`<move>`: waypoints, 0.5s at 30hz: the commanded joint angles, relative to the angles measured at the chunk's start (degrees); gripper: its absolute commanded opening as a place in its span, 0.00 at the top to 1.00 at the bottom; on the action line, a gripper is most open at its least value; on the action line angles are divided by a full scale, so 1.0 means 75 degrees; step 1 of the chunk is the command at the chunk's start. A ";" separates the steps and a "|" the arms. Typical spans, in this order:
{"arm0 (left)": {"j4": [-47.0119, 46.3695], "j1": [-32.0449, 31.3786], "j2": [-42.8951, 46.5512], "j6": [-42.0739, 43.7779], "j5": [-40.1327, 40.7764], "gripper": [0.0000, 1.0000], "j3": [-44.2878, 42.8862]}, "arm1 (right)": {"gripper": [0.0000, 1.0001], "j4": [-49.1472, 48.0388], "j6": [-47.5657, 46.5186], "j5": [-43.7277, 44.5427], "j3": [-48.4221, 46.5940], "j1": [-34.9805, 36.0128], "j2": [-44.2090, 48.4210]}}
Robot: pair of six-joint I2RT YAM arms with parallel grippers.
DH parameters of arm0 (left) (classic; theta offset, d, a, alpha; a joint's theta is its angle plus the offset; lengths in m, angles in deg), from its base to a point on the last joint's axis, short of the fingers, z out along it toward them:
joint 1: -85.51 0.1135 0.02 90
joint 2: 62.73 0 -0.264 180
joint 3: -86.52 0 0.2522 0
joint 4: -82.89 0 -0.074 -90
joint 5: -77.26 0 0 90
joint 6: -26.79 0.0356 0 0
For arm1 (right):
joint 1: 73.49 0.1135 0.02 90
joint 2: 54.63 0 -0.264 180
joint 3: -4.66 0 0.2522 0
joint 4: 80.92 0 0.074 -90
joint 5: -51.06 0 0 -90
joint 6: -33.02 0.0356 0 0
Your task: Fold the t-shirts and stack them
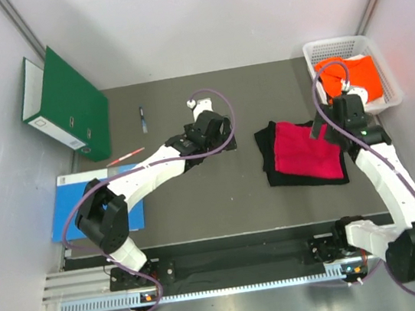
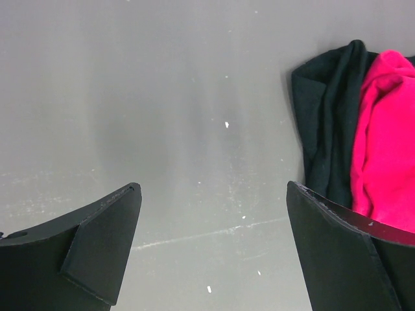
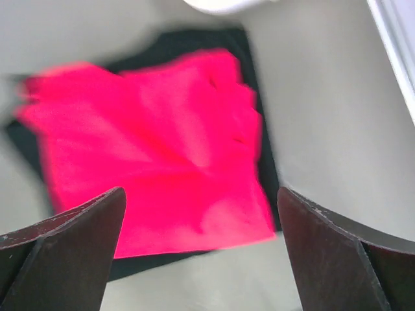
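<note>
Crimson t-shirt (image 1: 303, 150) is stacked on black t-shirt (image 1: 267, 141); left end effector (image 2: 213, 186) and right end effector (image 3: 201, 191) are released; orange t-shirt (image 1: 356, 73) is likely needed next.

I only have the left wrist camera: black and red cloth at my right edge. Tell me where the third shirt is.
Observer: The orange t-shirt lies in the white basket at the table's far right corner.
Operator: Report the right gripper.
Observer: The right gripper is open and empty, looking down on the red t-shirt.
Operator: Check the stack.
Observer: The red t-shirt lies folded on the black t-shirt, with black showing along its left and near edges.
</note>
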 commanded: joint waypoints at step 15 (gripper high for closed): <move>0.0080 0.0251 0.0543 0.0040 0.0269 0.02 0.0178 | 1.00 -0.1700 -0.0763 -0.2420 -0.2759 0.2563 -0.4274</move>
